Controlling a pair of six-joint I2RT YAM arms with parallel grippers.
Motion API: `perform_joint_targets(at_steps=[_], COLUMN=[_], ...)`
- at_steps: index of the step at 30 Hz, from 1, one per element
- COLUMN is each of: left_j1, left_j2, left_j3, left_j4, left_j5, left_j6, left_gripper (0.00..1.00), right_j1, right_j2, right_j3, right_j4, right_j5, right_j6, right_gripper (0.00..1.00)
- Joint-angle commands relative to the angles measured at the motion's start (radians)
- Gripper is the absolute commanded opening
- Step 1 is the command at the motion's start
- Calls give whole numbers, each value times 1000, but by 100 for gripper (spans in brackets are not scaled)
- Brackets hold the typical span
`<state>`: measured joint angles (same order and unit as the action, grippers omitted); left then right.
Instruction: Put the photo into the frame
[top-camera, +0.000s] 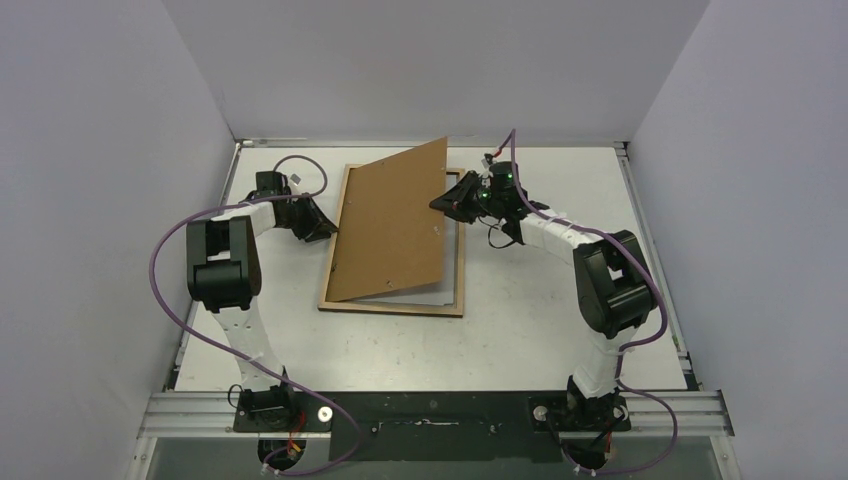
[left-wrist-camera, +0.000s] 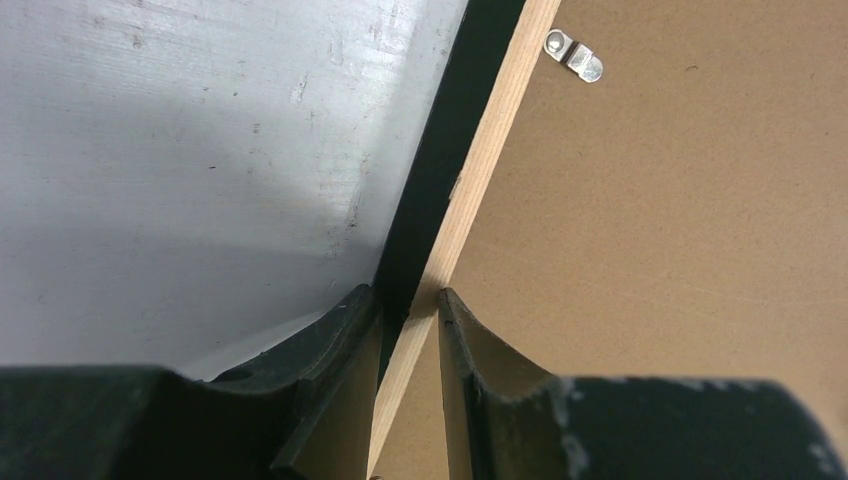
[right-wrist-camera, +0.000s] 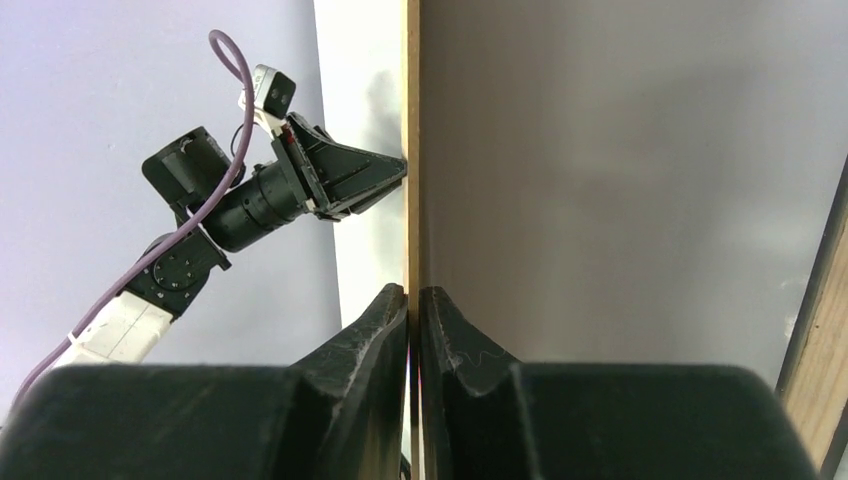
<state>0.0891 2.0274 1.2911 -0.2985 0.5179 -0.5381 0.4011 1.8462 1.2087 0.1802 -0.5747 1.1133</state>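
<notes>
Our left pincer (left-wrist-camera: 408, 298) clamps the frame (top-camera: 395, 306) rim; right pincer (right-wrist-camera: 413, 293) pinches the backing board (top-camera: 395, 225), tilted above the frame. We see no photo. That thin pinch might slip, dropping the board.

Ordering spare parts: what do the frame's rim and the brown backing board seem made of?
The frame looks like light bare wood with faint grain on its back and a black-coated outer face. The backing board is probably matte brown fibreboard: its surface is even and speckled, without grain.
</notes>
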Motion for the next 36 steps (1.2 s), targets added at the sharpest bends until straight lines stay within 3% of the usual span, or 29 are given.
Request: perform_joint_targets(at_steps=[1,8,14,18,24,36], left_j1=[6,15,23,24,24,24], left_j2=[10,12,13,13,16,22], left_j3=[27,32,31,30,31,22], left_j4=[9,6,5,7,9,22], left_j5=[33,36,37,40,49,73], left_j6=[9,12,15,16,15,0], left_gripper=[25,25,25,25,25,25], right_j1=[23,23,20,15,12,18], right_j2=[-4,-16,-15,-5,37,56], right_j3=[-3,30,57,96,159,154], right_j4=[53,-82,-190,-268,-358,-326], right_j5=[17,53,81,94,80,38], right_j6=[5,-46,-85,-130,-171,-154], right_gripper=[13,26,48,56,58,57])
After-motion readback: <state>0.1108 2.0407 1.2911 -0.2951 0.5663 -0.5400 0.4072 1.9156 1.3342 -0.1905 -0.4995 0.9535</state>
